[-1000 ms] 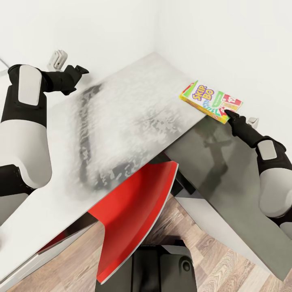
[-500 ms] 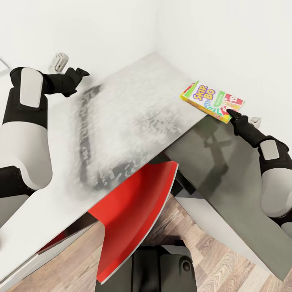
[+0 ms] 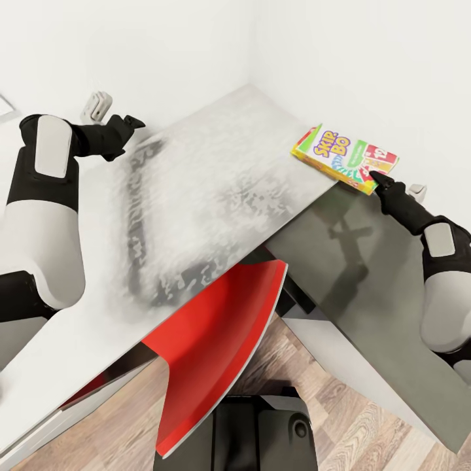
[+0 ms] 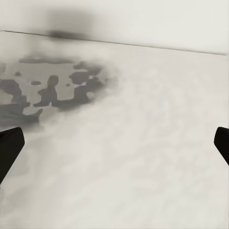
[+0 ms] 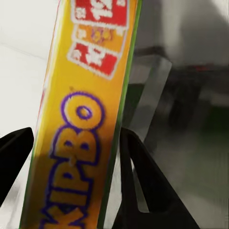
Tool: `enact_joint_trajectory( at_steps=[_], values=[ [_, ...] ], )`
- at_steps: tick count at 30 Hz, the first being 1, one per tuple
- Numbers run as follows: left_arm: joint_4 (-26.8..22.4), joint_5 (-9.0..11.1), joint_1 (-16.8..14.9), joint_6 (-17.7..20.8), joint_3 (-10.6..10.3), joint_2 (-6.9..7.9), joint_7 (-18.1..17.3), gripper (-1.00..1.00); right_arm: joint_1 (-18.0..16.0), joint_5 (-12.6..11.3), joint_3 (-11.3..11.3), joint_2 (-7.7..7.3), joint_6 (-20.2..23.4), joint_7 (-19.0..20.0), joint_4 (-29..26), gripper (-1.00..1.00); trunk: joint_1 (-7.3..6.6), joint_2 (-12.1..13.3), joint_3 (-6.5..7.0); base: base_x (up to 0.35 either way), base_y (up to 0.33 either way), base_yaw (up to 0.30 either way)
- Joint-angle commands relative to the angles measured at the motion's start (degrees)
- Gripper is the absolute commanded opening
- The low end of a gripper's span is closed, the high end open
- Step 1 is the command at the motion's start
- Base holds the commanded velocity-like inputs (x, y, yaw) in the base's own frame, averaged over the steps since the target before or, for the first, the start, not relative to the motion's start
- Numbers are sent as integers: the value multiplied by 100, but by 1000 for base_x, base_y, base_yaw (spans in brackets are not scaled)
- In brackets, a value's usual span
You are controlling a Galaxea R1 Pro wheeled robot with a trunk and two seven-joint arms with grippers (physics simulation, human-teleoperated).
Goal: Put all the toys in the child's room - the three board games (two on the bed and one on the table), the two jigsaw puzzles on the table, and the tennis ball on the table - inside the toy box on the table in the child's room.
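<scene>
My right gripper [image 3: 378,178] reaches to the near corner of the Skip-Bo board game [image 3: 345,159], which it holds in the air over the table's [image 3: 216,170] right edge, close to the white wall [image 3: 366,72]. In the right wrist view the box edge [image 5: 81,119] sits between my two fingers [image 5: 143,181], touching both. My left gripper [image 3: 134,122] hovers spread wide over bare tabletop. A red chair [image 3: 216,340] stands below.

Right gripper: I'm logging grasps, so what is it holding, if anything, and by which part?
The right gripper holds the Skip-Bo game box by its near end, with a finger on each broad face. The left gripper is open, holding nothing.
</scene>
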Motion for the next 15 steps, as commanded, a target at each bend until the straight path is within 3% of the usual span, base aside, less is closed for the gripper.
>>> enact_joint_trajectory(
  at_steps=[1, 4, 15],
  values=[
    [-3, 61, -4, 19, 6, -1, 49, 100, -5, -10, -17, 1, 35, 10, 2, -100, 3, -9, -7, 0, 0, 0],
    [-3, 58, 1, 36, 3, 0, 54, 100, 45, -9, 12, 21, 331, 245, -352, -100, 3, -9, -7, 0, 0, 0],
    [-3, 56, 8, 62, 11, -5, 56, 100, 360, -11, 23, 62, 1146, 426, -1206, -100, 3, -9, -7, 0, 0, 0]
  ],
)
